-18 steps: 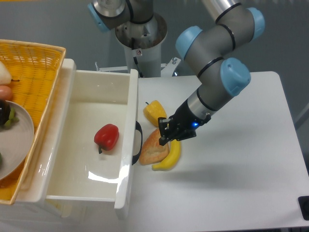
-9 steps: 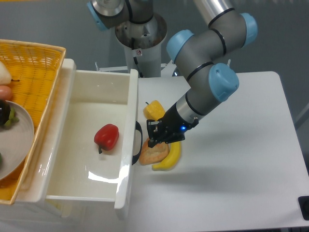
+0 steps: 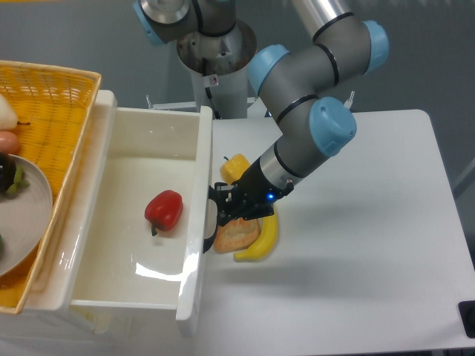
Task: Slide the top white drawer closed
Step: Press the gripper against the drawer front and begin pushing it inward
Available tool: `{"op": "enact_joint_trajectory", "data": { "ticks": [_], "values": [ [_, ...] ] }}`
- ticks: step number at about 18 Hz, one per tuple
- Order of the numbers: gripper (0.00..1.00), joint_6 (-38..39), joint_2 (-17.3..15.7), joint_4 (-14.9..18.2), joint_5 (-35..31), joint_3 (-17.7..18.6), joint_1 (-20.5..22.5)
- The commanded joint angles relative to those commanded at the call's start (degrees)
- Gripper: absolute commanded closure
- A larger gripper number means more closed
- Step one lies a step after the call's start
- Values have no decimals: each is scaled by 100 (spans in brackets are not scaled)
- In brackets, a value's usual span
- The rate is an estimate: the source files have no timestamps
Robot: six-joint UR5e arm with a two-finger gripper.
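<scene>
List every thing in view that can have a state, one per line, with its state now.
top white drawer: pulled out, not closed, a red pepper lying inside.
black handle: on the drawer front, gripper right at it.
gripper: low by the handle; shut.
banana: lying on the table beside the drawer front.
yellow wicker basket: on top of the cabinet, holding a plate.

A single fixed camera looks steeply down from above the near edge of the table, facing the arm's base at the far side. It sits fairly close: the table's right edge shows, while the cabinet left of the table is cropped.
</scene>
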State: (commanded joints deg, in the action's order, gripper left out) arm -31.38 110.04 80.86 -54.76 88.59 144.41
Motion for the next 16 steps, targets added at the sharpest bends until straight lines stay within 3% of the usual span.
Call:
{"op": "enact_joint_trajectory", "data": {
  "ticks": [16],
  "values": [
    [100, 70, -141, 114, 70, 35, -123]
  ]
}}
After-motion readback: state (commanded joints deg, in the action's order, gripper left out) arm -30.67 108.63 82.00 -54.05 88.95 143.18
